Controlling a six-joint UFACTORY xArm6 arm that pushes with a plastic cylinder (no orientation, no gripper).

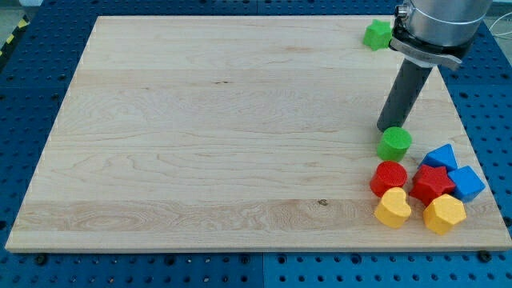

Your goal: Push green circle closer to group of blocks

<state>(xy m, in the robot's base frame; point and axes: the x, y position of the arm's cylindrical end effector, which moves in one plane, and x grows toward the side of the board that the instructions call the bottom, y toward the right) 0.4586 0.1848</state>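
Camera view: on the wooden board point(200, 120) we log my tip point(386, 128), a plain rod end with no fingers to open or close, touching the green circle point(394, 143) on its upper-left side. Just below lie the red circle point(389, 178), red star point(433, 183), blue triangle point(441, 157), blue cube point(466, 183), yellow heart point(393, 208) and yellow hexagon point(444, 214). A second green block point(377, 34), shape unclear, sits well apart at the view's top.
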